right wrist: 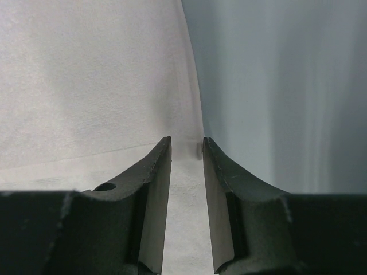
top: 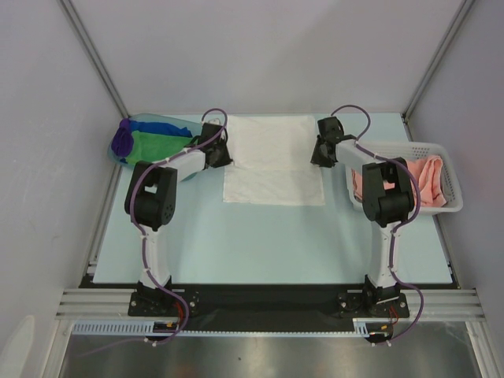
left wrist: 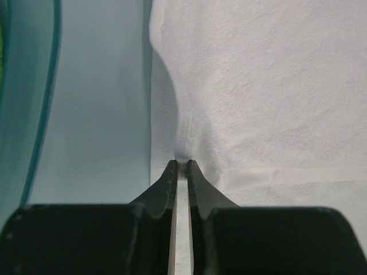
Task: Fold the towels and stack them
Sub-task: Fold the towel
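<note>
On the table (top: 260,244), far middle, left gripper (left wrist: 182,163) pinches the white towel (top: 273,161) by its left edge; right gripper (right wrist: 186,140) fingers slightly apart over the right edge.

white towel (top: 273,161) flat mid-table, pink towel (top: 431,182) in basket (top: 450,206)
</note>
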